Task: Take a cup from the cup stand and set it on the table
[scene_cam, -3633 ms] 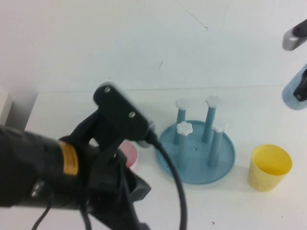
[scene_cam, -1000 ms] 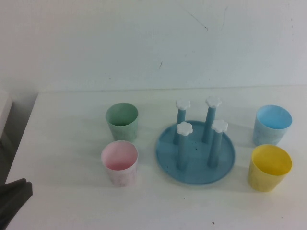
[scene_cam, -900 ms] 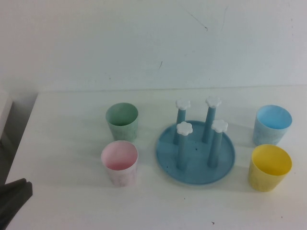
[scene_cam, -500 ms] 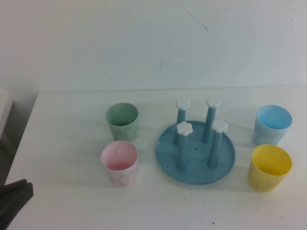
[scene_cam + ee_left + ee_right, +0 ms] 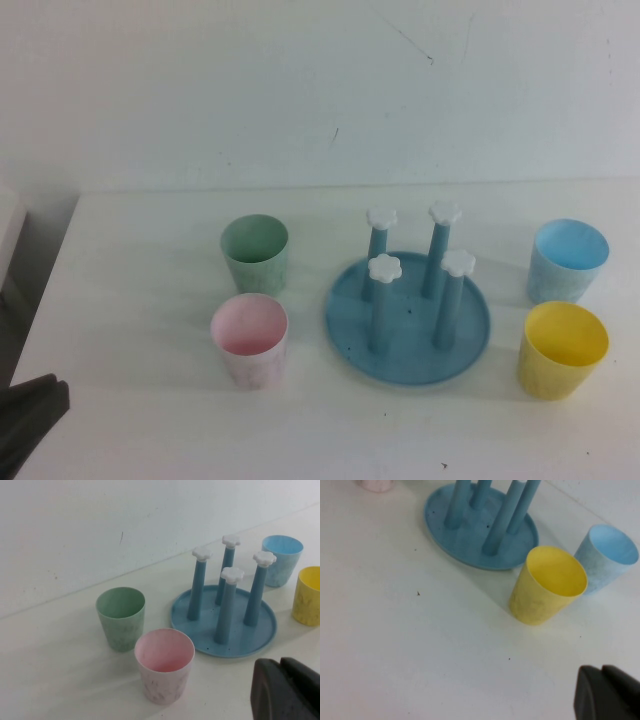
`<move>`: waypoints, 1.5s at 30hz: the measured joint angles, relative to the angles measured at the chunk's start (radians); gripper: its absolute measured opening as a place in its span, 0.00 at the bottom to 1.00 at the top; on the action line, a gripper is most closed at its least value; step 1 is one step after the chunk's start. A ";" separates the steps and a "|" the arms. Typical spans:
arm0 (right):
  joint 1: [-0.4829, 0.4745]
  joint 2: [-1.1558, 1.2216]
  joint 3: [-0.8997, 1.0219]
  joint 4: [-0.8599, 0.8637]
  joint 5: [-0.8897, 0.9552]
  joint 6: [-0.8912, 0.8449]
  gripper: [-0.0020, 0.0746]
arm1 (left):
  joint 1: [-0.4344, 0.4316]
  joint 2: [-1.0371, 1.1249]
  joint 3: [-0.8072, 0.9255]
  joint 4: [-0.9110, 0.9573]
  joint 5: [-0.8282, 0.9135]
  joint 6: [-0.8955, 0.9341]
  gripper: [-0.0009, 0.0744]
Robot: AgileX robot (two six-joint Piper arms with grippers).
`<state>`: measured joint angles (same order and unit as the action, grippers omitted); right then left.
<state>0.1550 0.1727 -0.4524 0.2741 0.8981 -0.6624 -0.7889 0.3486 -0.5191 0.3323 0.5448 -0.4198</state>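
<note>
The light blue cup (image 5: 570,260) stands upright on the white table (image 5: 140,300), to the right of the cup stand (image 5: 410,355). It also shows in the left wrist view (image 5: 281,560) and the right wrist view (image 5: 607,557). The cup stand is a round blue tray with bare pegs topped by white flower caps (image 5: 385,267); no cup hangs on it. My left gripper (image 5: 28,412) is shut and empty at the table's near left corner, far from the cups. My right gripper (image 5: 602,672) is shut and empty, out of the high view, near the yellow cup.
A yellow cup (image 5: 563,348) stands in front of the light blue cup. A green cup (image 5: 255,252) and a pink cup (image 5: 250,338) stand left of the stand. The wall runs along the table's far edge.
Since 3.6 s ago the left arm has pulled back to the near left corner, and the right gripper has left the light blue cup on the table. Nothing moved in the last second.
</note>
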 joint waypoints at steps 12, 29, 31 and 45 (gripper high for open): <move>0.000 0.000 0.000 0.008 0.000 0.000 0.02 | 0.058 -0.094 0.012 -0.044 0.013 0.047 0.01; 0.000 0.000 0.000 0.012 0.002 0.000 0.02 | 0.644 -0.358 0.413 -0.400 -0.082 0.304 0.01; 0.000 0.000 0.000 0.014 0.002 0.000 0.02 | 0.667 -0.358 0.458 -0.405 -0.082 0.310 0.01; 0.000 0.000 0.000 0.016 0.002 0.000 0.02 | 0.683 -0.360 0.536 -0.416 -0.198 0.306 0.01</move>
<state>0.1550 0.1727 -0.4524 0.2899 0.9002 -0.6624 -0.1061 -0.0114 0.0169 -0.0839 0.3469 -0.1142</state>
